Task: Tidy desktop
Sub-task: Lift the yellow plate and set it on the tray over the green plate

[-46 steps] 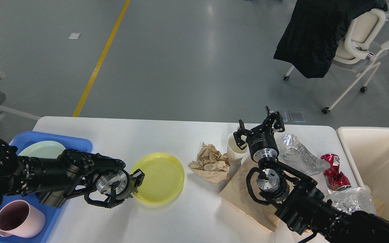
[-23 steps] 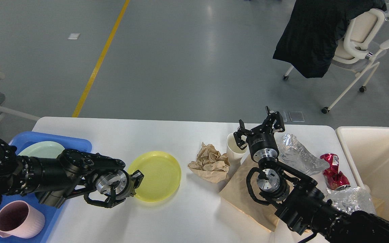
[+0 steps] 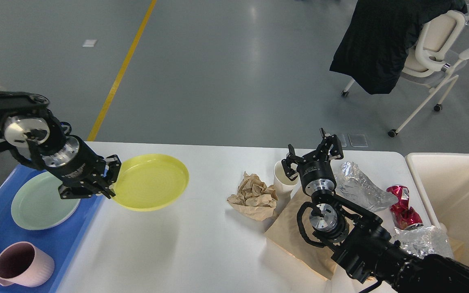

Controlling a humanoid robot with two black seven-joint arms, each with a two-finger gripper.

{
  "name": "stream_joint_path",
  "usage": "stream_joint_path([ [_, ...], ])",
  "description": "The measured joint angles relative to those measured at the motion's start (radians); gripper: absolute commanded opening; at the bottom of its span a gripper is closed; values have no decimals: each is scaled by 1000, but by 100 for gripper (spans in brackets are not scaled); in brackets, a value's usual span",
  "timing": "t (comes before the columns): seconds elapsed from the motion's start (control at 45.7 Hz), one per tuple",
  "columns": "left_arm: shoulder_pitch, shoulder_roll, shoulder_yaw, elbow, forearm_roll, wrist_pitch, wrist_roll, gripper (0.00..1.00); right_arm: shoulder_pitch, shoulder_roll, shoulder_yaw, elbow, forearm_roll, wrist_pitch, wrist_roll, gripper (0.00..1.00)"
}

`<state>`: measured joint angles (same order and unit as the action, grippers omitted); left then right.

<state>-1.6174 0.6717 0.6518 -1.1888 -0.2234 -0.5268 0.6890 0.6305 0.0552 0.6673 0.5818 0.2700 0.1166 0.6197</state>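
The left gripper (image 3: 110, 183) grips the rim of a yellow plate (image 3: 150, 181), held well above the desktop (image 3: 202, 244) beside the blue tray (image 3: 59, 240), which already holds a green plate (image 3: 41, 201) and mug (image 3: 20, 264). The right gripper (image 3: 314, 156) hangs spread and empty over a cup (image 3: 282, 177); paper (image 3: 255, 195), foil (image 3: 358, 185) and a crushed red can (image 3: 403, 205) around it remain uncleared, so the tidying looks partway done.

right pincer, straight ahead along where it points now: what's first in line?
Nothing obvious. The right pincer stands open and points up and away, past the desktop far edge toward floor. The white cup sits beside and below it, apparently off that line, though depth is unclear.
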Motion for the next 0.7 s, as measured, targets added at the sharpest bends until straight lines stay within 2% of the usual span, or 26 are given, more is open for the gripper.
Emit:
stream_joint_path([
  [0.066, -76, 60, 37, 0, 1, -105, 22, 0, 0, 0, 0, 0, 0, 0, 0, 100],
  [0.153, -158, 123, 96, 0, 4, -193, 33, 0, 0, 0, 0, 0, 0, 0, 0, 100],
  [0.284, -201, 204, 152, 3, 50, -233, 37, 0, 0, 0, 0, 0, 0, 0, 0, 100],
  [0.481, -141, 291, 160, 8, 119, -197, 32, 0, 0, 0, 0, 0, 0, 0, 0, 100],
  [0.7, -28, 396, 160, 18, 124, -44, 20, 0, 0, 0, 0, 0, 0, 0, 0, 100],
])
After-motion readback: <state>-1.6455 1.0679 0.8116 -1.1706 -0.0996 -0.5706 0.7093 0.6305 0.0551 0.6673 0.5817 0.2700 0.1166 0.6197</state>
